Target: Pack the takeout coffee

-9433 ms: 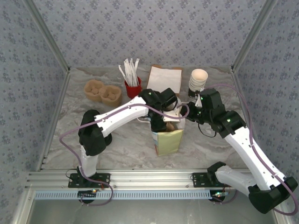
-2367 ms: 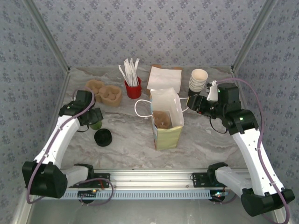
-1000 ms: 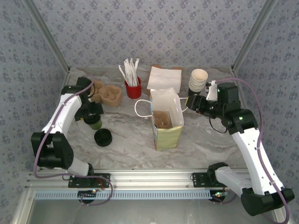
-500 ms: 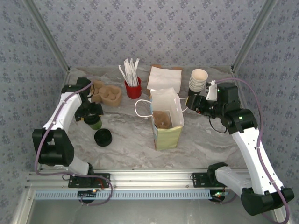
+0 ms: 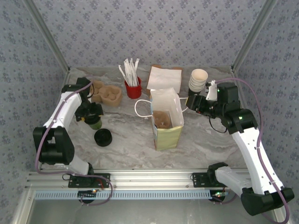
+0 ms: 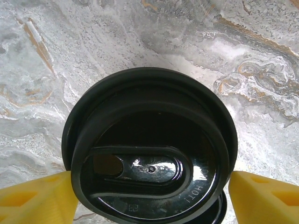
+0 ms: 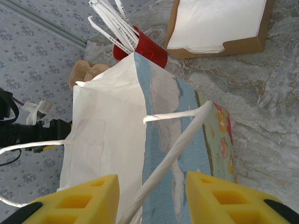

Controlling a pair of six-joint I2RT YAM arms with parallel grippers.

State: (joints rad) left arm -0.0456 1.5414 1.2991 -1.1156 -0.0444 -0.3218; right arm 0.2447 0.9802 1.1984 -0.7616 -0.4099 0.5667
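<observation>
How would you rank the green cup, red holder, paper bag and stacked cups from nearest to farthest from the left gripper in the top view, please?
1. Green cup, right at the left gripper.
2. Red holder, farther back, to its right.
3. Paper bag, mid-table.
4. Stacked cups, far back right.

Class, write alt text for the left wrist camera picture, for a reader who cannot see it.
A round black lid, seen from straight above, sits in the middle, light glinting in its oval recess. The two yellow fingers of the left end effector flank it at the bottom corners, above a grey-white marbled table.
</observation>
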